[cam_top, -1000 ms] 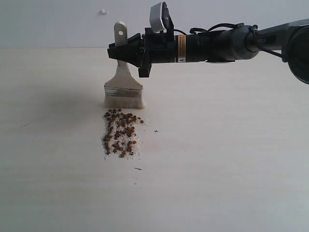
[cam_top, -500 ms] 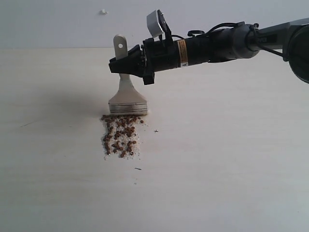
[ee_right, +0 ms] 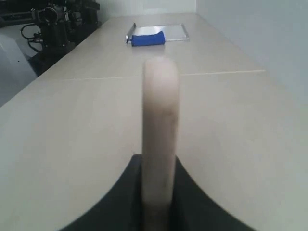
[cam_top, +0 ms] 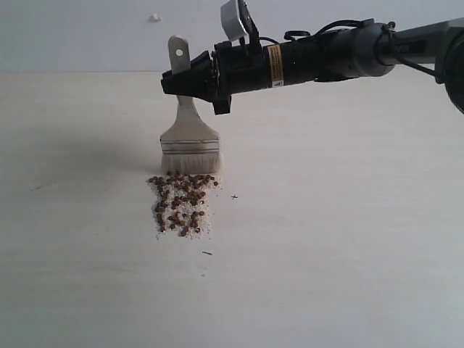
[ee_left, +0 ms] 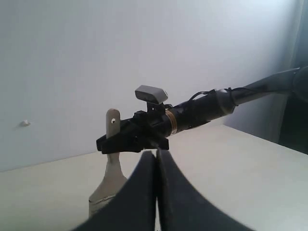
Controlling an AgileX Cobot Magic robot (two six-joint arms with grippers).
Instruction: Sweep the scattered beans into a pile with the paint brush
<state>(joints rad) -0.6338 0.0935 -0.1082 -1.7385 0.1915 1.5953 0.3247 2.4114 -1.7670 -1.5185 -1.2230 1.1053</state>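
The paint brush (cam_top: 189, 138) stands upright, bristles down, its bristle tips at the far edge of the beans (cam_top: 181, 203). The reddish-brown beans lie in a narrow patch mixed with white grains on the pale table (cam_top: 348, 239). My right gripper (cam_top: 174, 83) reaches in from the right and is shut on the cream handle below its holed end. In the right wrist view the handle (ee_right: 160, 110) rises between the dark fingers of that gripper (ee_right: 159, 166). My left gripper (ee_left: 156, 156) is shut on nothing and looks toward the brush (ee_left: 109, 178); it does not show in the exterior view.
A metal tray (ee_right: 174, 32) with a blue object (ee_right: 148, 39) lies far down the table in the right wrist view, with dark equipment (ee_right: 57, 21) beside the table edge. Small dark specks (cam_top: 234, 196) lie right of the beans. A wall stands behind the table.
The brush pressed down on the far edge of the beans, pushed that row slightly nearer, then lifted a little. The left gripper stayed shut.
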